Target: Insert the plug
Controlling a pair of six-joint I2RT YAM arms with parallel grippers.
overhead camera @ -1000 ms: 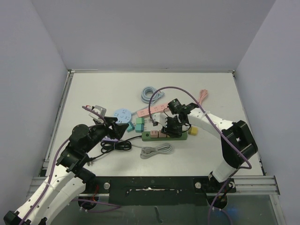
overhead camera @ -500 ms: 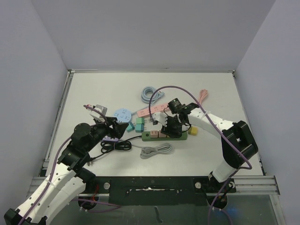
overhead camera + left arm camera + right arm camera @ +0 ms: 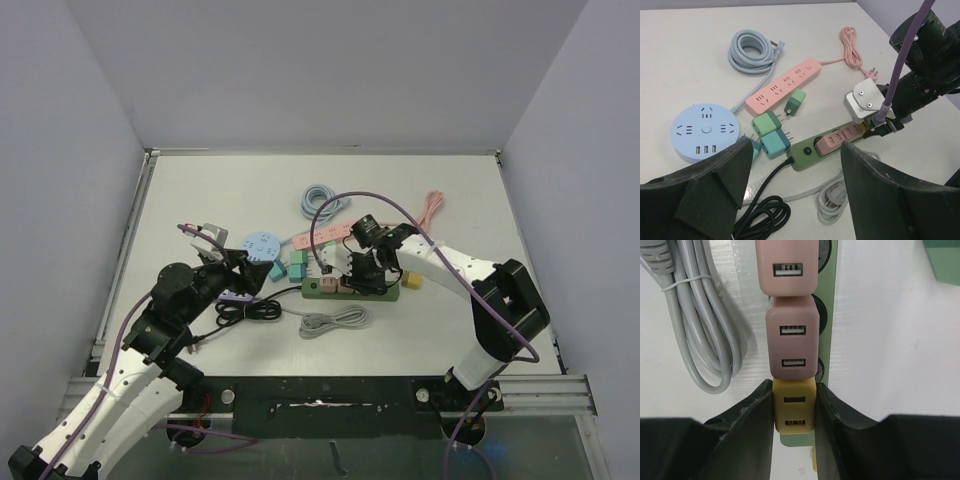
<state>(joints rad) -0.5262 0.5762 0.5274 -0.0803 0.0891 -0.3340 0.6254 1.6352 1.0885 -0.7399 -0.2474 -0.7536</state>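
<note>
Pink adapters (image 3: 792, 345) crowding yellow plug (image 3: 794, 412)

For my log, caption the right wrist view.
Right gripper grips yellow USB charger on green power strip, beside two pink chargers.

Worktop (image 3: 200, 200): we find the things gathered about its middle.
Near strip (image 3: 801, 156): it lies crosswise and carries three plugs in a row.
End plug (image 3: 794, 412): we see it last in that row, between the right claw's (image 3: 793, 395) fingers.
Far strip (image 3: 325, 235): behind the near strip.
Round hub (image 3: 262, 245): left of the far strip.
Coiled cable (image 3: 318, 198): behind the far strip.
Tied cord (image 3: 335, 320): before the near strip.
</note>
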